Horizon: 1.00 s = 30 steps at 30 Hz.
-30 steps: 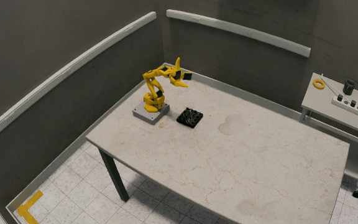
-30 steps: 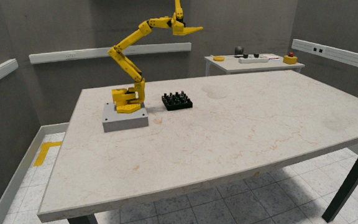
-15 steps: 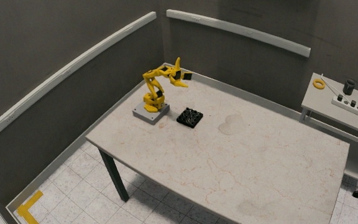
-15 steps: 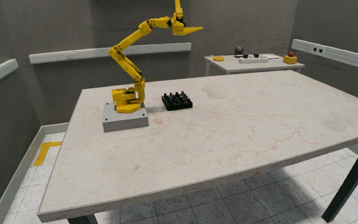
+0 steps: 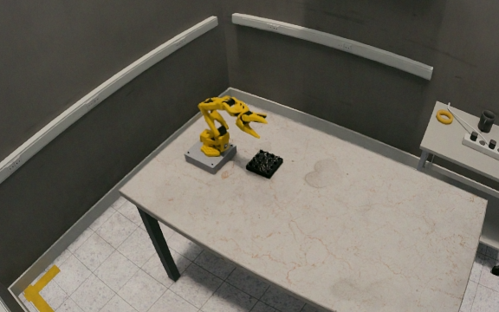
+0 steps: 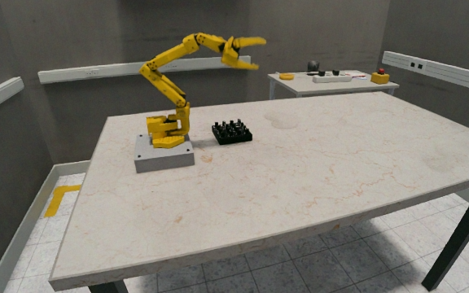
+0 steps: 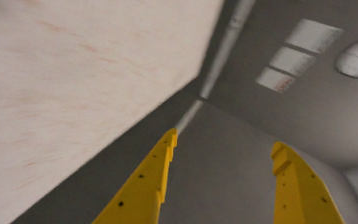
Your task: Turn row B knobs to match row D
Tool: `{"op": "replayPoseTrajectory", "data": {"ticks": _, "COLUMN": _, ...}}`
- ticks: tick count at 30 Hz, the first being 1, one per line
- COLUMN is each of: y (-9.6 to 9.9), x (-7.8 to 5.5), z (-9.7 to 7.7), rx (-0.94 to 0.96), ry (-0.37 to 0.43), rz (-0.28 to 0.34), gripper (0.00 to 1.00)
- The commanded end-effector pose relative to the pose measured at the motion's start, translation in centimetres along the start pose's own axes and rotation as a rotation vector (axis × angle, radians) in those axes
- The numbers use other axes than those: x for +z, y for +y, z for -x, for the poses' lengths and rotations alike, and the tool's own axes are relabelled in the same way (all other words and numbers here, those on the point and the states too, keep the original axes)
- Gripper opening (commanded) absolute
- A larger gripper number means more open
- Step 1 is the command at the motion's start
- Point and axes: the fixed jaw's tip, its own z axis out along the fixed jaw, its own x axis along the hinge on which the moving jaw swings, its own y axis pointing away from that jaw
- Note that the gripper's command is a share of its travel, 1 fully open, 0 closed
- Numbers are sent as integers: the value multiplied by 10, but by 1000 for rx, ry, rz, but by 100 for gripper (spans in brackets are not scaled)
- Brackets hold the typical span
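We hold our gripper (image 6: 255, 53) high in the air, well above the table (image 6: 300, 163), with the arm stretched out over the knob box (image 6: 231, 133). The gripper is partly open and carries nothing; between the two jaws we see only grey wall. We think this posture is a start of the approach: no knob of row B is touched yet, so all the turning is left to do.

The knob box stands on the table just beside the arm's grey base (image 6: 141, 163), apart from it. The exterior view shows the height of the gripper above the box, which the top view flattens. The wrist view does not show the box at all, only the table edge and the wall. The knob marks are too small to read in any view.
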Motion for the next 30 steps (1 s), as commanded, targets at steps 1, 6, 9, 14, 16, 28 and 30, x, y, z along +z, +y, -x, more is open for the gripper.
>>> {"op": "replayPoseTrajectory", "data": {"ticks": 1, "y": 20, "x": -2, "z": 5, "rx": 1, "ry": -19, "rz": 69, "gripper": 40}}
{"op": "replayPoseTrajectory", "data": {"ticks": 6, "y": 77, "x": -6, "z": 21, "rx": 1, "ry": -88, "rz": 325, "gripper": 40}}
{"op": "replayPoseTrajectory", "data": {"ticks": 9, "y": 111, "x": -15, "z": 30, "rx": 1, "ry": -131, "rz": 486, "gripper": 40}}
{"op": "replayPoseTrajectory", "data": {"ticks": 14, "y": 142, "x": -26, "z": 38, "rx": 1, "ry": -171, "rz": 636, "gripper": 40}}
{"op": "replayPoseTrajectory", "data": {"ticks": 16, "y": 145, "x": -28, "z": 39, "rx": 1, "ry": -176, "rz": 654, "gripper": 40}}
{"op": "replayPoseTrajectory", "data": {"ticks": 28, "y": 145, "x": -28, "z": 40, "rx": 16, "ry": -173, "rz": 657, "gripper": 40}}
{"op": "replayPoseTrajectory", "data": {"ticks": 30, "y": 145, "x": -28, "z": 40, "rx": 29, "ry": -170, "rz": 658, "gripper": 40}}
